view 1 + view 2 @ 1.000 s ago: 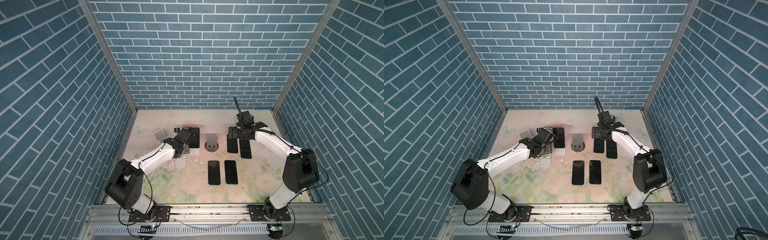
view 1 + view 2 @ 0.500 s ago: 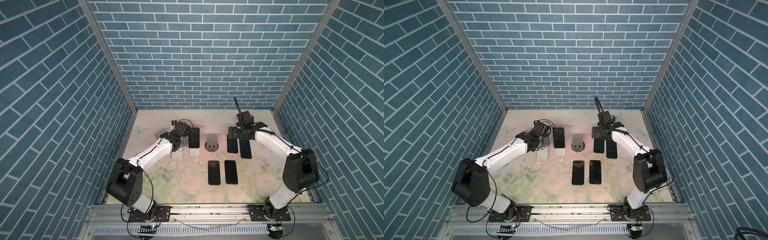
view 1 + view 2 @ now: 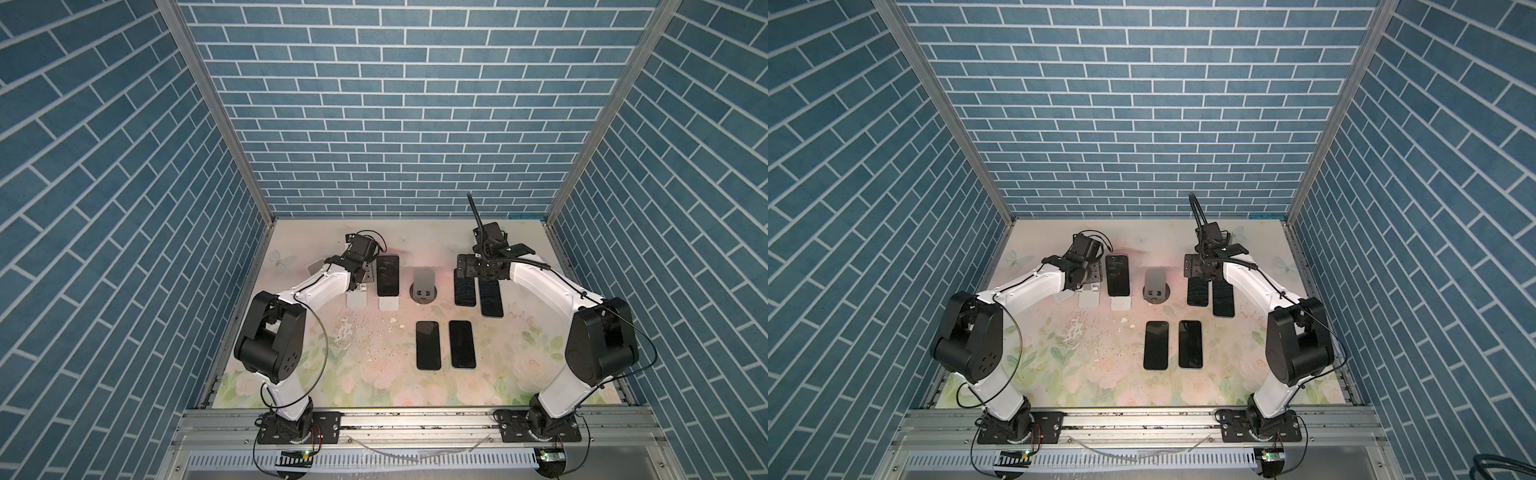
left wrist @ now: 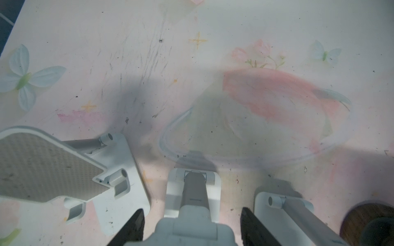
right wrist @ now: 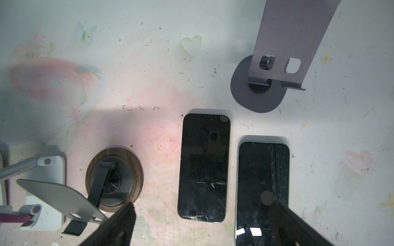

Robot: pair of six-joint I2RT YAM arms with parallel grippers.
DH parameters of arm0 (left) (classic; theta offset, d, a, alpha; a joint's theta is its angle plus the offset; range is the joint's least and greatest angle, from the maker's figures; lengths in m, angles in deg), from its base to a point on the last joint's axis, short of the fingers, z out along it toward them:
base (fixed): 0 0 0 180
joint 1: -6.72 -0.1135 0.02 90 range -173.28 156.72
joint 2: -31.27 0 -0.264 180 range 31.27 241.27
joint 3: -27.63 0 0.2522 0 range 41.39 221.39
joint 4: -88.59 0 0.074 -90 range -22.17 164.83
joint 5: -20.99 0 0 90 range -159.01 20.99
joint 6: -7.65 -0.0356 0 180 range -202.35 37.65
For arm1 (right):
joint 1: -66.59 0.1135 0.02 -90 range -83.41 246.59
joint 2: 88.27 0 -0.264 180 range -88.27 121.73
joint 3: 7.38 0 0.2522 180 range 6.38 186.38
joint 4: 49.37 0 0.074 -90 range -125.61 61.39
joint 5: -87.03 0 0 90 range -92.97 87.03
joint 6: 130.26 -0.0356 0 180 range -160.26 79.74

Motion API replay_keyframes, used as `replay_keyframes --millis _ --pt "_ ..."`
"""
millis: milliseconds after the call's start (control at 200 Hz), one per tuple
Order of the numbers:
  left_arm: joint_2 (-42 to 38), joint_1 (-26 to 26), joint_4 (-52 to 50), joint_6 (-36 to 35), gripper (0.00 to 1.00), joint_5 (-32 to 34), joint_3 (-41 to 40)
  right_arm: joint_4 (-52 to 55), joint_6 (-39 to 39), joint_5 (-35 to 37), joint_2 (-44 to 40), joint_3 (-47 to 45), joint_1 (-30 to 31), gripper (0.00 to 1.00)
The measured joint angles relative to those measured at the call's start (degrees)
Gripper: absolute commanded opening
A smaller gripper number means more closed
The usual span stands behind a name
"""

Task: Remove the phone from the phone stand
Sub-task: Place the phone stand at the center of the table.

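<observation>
**Phone** (image 3: 387,275): the item I am to lift. It leans, dark face up, on a white stand (image 3: 389,304) left of the middle of the table (image 3: 365,374). Its long axis runs front to back, with the top end farther from the arm bases.

**Left gripper** (image 4: 191,210): sits over the neighbouring empty stand (image 3: 356,300). Its jaws stand apart astride that stand's head and grip it. The phone lies just beside it on its right, toward the table's middle. The phone is outside the left wrist view, which shows the post of the phone's stand.

**Right gripper** (image 5: 202,202): jaws wide and empty, hovering above two flat phones (image 3: 464,291) (image 3: 491,297). A grey stand (image 3: 424,286) on a round wooden base stands between it and the task's phone.

I judge the left arm the nearer. The coming move seems to turn on letting the empty stand go, a short shift rightward, then closing across the phone's short width.

**Count**
- **Phones, five:** one on its stand, two flat under the right gripper, and a front pair (image 3: 428,345) (image 3: 462,344) lying flat nearer the arm bases.
- **Stands, five:**
  - Three are white. The outer stand (image 4: 42,166) is largely hidden under the left arm in both top views.
  - One is grey on wood.
  - One is the dark stand (image 5: 251,102) with a round foot, near the right wrist.
- Only one stand is loaded.
</observation>
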Motion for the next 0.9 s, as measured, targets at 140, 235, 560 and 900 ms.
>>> replay_keyframes --millis 140,235,560,900 --pt "0.0 -0.3 0.1 0.0 0.67 -0.6 0.0 0.1 0.0 0.2 0.0 0.0 0.0 0.98" --pt "0.0 -0.3 0.1 0.0 0.74 -0.7 0.0 0.2 0.0 0.2 0.0 0.0 0.0 0.98" --pt "-0.4 -0.4 0.0 0.2 0.93 -1.3 0.0 0.2 0.0 0.2 0.0 0.0 0.0 0.98" --pt "-7.9 -0.2 0.1 1.4 1.00 -1.8 0.0 0.2 0.0 0.2 0.0 0.0 0.0 0.99"
